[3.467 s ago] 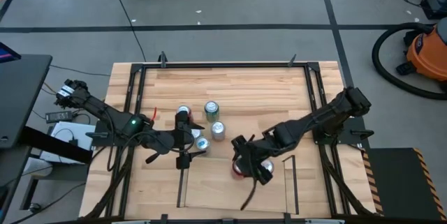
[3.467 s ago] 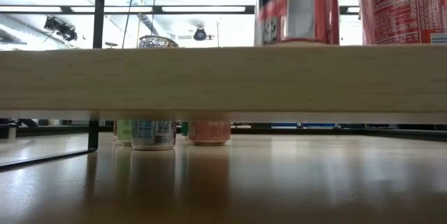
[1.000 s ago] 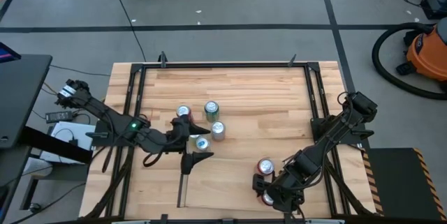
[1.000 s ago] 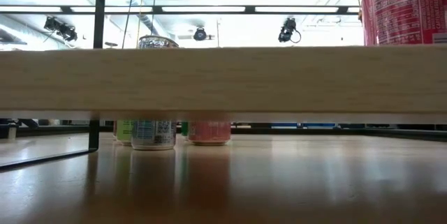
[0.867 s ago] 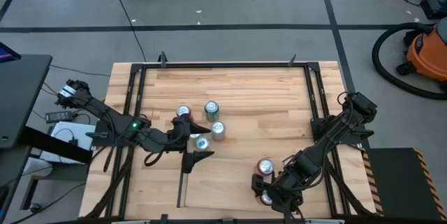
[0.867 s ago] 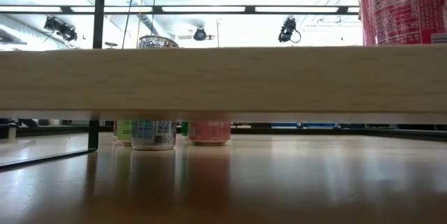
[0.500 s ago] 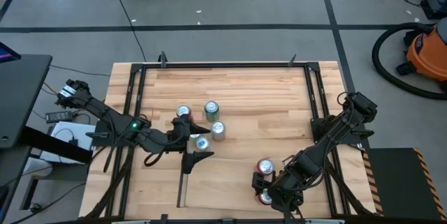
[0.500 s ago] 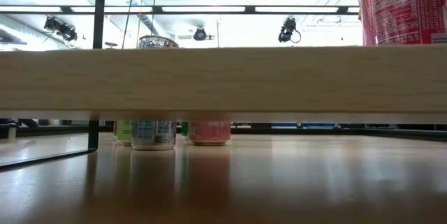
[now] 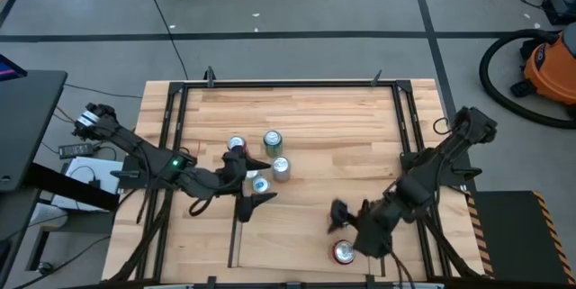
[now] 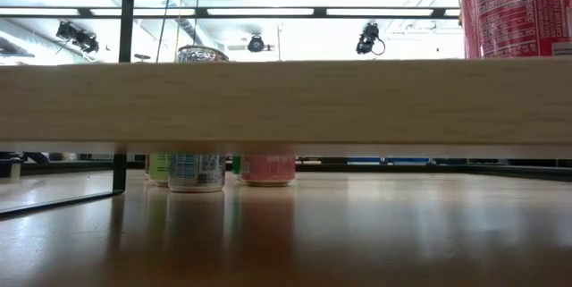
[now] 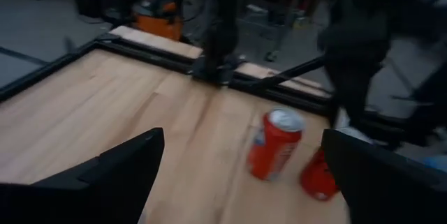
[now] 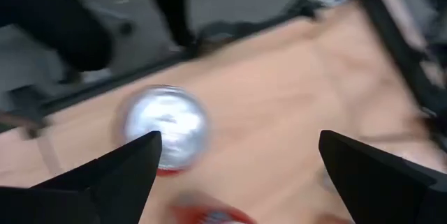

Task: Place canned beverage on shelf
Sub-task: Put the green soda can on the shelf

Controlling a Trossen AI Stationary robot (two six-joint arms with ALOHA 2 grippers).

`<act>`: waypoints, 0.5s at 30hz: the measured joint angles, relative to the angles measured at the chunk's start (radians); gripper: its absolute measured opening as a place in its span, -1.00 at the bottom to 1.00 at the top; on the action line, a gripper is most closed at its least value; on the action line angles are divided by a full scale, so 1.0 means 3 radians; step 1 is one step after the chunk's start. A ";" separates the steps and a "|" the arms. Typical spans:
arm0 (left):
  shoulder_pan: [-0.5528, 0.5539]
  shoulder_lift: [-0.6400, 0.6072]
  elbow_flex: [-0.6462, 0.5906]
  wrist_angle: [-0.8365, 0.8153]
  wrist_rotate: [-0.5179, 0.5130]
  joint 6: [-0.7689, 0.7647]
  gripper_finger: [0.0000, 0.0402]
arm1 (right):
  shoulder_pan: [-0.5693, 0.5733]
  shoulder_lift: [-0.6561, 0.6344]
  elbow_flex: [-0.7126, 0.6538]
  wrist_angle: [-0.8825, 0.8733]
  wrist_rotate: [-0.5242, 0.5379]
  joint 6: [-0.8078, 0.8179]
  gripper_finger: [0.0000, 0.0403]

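The shelf point(image 9: 297, 235) is a light-wood board with thin black rails at the table's near edge; its edge fills the low view point(image 10: 286, 99). Two red cans stand upright on it in the left wrist view point(image 11: 276, 144) point(image 11: 318, 176). The high view shows only the near one point(image 9: 343, 252); the other is under my right gripper point(image 9: 337, 217). That gripper is open, above the cans, and its wrist view shows a silver can top point(image 12: 166, 137). My left gripper point(image 9: 257, 183) is open, its fingers high above a blue-white can point(image 9: 261, 184).
Four more cans stand mid-table: a red-topped one point(image 9: 237, 144), a green one point(image 9: 272, 139), a silver one point(image 9: 281, 167) and one partly hidden. A black frame point(image 9: 288, 83) runs round the tabletop. Bare wood lies toward the far edge and the right.
My right gripper has risen and gone toward the far edge, away from the near red can, which now shows whole from above. It now covers the farther red can. Both cans stay standing on the shelf.
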 joint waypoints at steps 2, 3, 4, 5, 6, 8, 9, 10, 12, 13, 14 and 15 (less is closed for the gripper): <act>0.0020 0.0043 -0.0001 -0.0038 -0.0068 0.0001 0.99 | -0.0101 -0.0065 0.0000 0.0045 0.0165 0.0045 0.98; 0.0043 0.0063 0.0000 -0.0050 -0.0103 0.0005 0.99 | -0.0160 -0.0096 0.0000 0.0068 0.0273 0.0059 0.97; 0.0067 0.0083 0.0001 -0.0063 -0.0126 0.0012 0.99 | -0.0220 -0.0123 0.0001 0.0086 0.0383 0.0090 0.97; 0.0088 0.0090 0.0001 -0.0126 -0.0146 0.0011 0.99 | -0.0283 -0.0145 0.0001 0.0101 0.0474 0.0137 0.96; 0.0101 0.0092 -0.0001 -0.0215 -0.0201 0.0011 0.99 | -0.0354 -0.0161 0.0001 0.0126 0.0549 0.0200 0.95; 0.0146 0.0092 -0.0001 -0.0376 -0.0352 0.0010 0.99 | -0.0512 -0.0167 0.0003 0.0165 0.0611 0.0271 0.92; 0.0162 0.0091 0.0000 -0.0484 -0.0445 0.0001 0.99 | -0.0592 -0.0167 0.0003 0.0160 0.0614 0.0297 0.91; 0.0178 0.0091 0.0000 -0.0601 -0.0522 -0.0001 0.99 | -0.0669 -0.0166 0.0003 0.0155 0.0614 0.0323 0.89; 0.0211 0.0091 0.0000 -0.0803 -0.0620 -0.0002 0.99 | -0.0819 -0.0163 0.0003 0.0170 0.0602 0.0400 0.86; 0.0240 0.0091 0.0000 -0.0888 -0.0642 0.0015 0.99 | -0.0886 -0.0163 0.0003 0.0180 0.0587 0.0432 0.84; 0.0270 0.0091 0.0000 -0.0984 -0.0646 0.0032 0.99 | -0.0942 -0.0160 0.0003 0.0202 0.0573 0.0462 0.83; 0.0307 0.0091 0.0000 -0.1073 -0.0644 0.0049 0.99 | -0.0993 -0.0160 0.0003 0.0231 0.0566 0.0489 0.82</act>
